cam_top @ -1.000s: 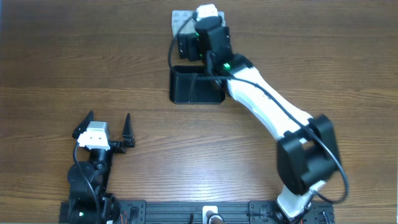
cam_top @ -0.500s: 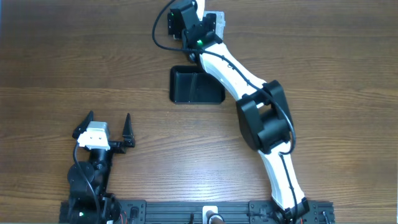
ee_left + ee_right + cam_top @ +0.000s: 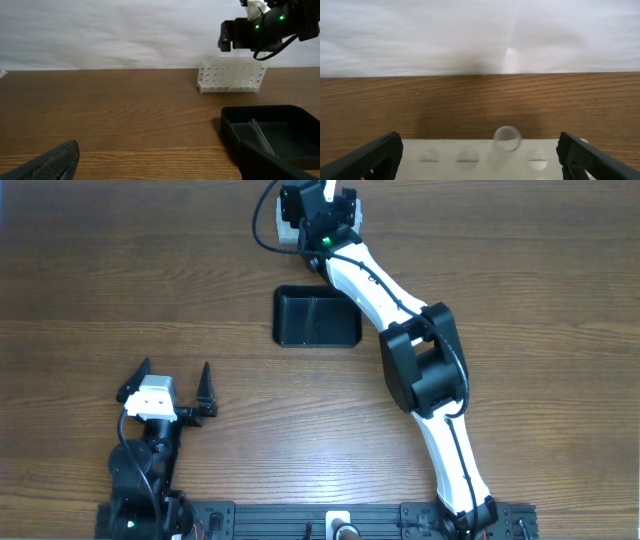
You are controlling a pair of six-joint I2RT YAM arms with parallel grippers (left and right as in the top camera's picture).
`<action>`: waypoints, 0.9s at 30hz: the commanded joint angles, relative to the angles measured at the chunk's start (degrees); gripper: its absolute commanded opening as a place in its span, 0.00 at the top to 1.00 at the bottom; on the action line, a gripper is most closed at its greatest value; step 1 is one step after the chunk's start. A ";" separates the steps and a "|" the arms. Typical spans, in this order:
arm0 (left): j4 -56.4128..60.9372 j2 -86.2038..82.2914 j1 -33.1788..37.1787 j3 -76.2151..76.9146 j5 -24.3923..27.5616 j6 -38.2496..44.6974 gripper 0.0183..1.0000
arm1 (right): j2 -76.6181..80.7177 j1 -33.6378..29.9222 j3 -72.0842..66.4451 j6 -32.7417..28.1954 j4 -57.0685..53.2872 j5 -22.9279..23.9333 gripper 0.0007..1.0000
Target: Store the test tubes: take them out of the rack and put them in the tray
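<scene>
tube [image 3: 506, 139] upright in rack [image 3: 445, 150], mouth toward spread-open right pincer [image 3: 480, 136] above; left pincer [image 3: 174, 367] likewise agape

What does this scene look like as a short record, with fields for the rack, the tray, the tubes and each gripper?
rack: white, at the far edge of the table, beyond the tray
tray: black, mid-table, apart from the rack
upright tube: clear, standing in a rack hole
lying tube: clear, lying inside the tray
right gripper: open, above the rack, fingers either side of the upright tube
left gripper: open, near its own base, far from rack and tray
</scene>
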 commanded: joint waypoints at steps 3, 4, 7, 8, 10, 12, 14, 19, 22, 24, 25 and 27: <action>-0.02 -0.42 0.26 -0.35 0.72 0.44 0.00 | 2.51 -0.63 1.51 -0.72 1.53 1.11 0.11; -0.02 -0.42 0.26 -0.35 0.72 0.44 0.00 | 2.64 -0.63 1.51 -0.90 1.77 1.11 0.11; -0.02 -0.42 0.26 -0.35 0.72 0.44 0.00 | 3.45 -0.63 1.51 -0.92 2.91 1.14 0.18; -0.02 -0.42 0.26 -0.35 0.72 0.44 0.00 | 3.48 -0.63 1.51 -0.90 2.95 1.11 0.21; -0.02 -0.42 0.26 -0.35 0.74 0.44 0.00 | 3.52 -0.63 1.51 -0.92 3.15 1.14 0.27; -0.02 -0.42 0.26 -0.35 0.72 0.44 0.00 | 3.52 -0.63 1.51 -0.92 3.37 1.14 0.33; -0.02 -0.42 0.26 -0.35 0.72 0.44 0.00 | 3.54 -0.63 1.51 -0.92 3.56 1.14 0.37; -0.02 -0.42 0.26 -0.35 0.72 0.44 0.00 | 3.56 -0.63 1.51 -0.94 3.58 1.16 0.47; -0.02 -0.42 0.26 -0.35 0.72 0.44 0.00 | 3.56 -0.63 1.51 -1.33 3.58 1.20 0.55; -0.02 -0.42 0.26 -0.35 0.72 0.44 0.00 | 3.56 -0.68 1.51 -1.36 3.58 1.20 0.60; -0.02 -0.42 0.26 -0.35 0.72 0.44 0.00 | 3.56 -0.68 1.51 -1.55 3.58 1.20 0.62; -0.02 -0.42 0.26 -0.35 0.72 0.44 0.00 | 3.56 -0.68 1.51 -1.77 3.56 1.25 0.66</action>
